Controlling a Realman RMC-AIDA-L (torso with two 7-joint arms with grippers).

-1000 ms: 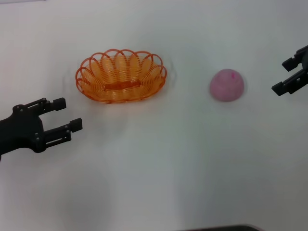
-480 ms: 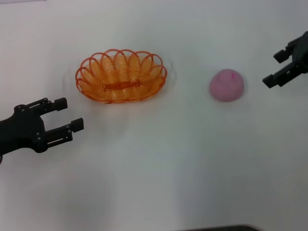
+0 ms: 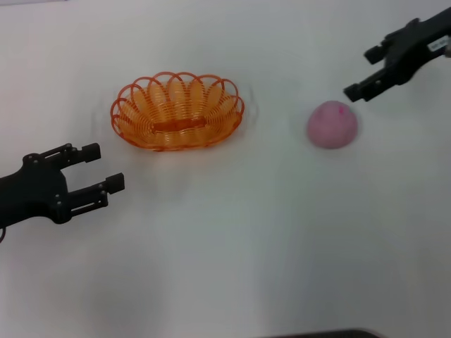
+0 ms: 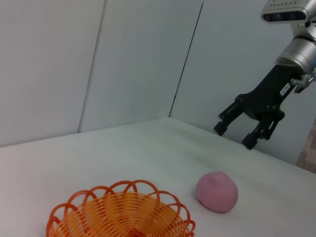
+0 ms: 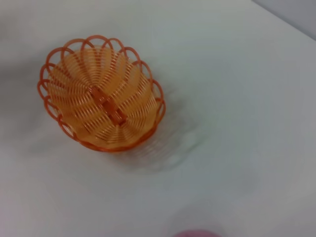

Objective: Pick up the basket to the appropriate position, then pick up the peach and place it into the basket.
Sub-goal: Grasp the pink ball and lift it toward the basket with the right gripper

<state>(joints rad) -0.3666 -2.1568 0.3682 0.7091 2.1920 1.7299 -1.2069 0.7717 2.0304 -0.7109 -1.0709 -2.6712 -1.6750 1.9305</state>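
Note:
The orange wire basket (image 3: 177, 110) sits on the white table, left of centre; it also shows in the left wrist view (image 4: 121, 215) and the right wrist view (image 5: 100, 98). The pink peach (image 3: 332, 124) lies to its right, also in the left wrist view (image 4: 217, 191); only its edge (image 5: 196, 233) shows in the right wrist view. My right gripper (image 3: 363, 72) is open and empty, above and just beyond the peach on its right; it also shows in the left wrist view (image 4: 235, 135). My left gripper (image 3: 103, 168) is open and empty, in front of the basket to its left.
The white table (image 3: 232, 239) stretches bare around both objects. Grey wall panels (image 4: 98, 64) stand behind the table. A dark edge (image 3: 324, 333) shows at the very front of the table.
My right gripper has moved left and farther back, from the right edge to just above the peach. The left gripper, basket and peach have stayed put.

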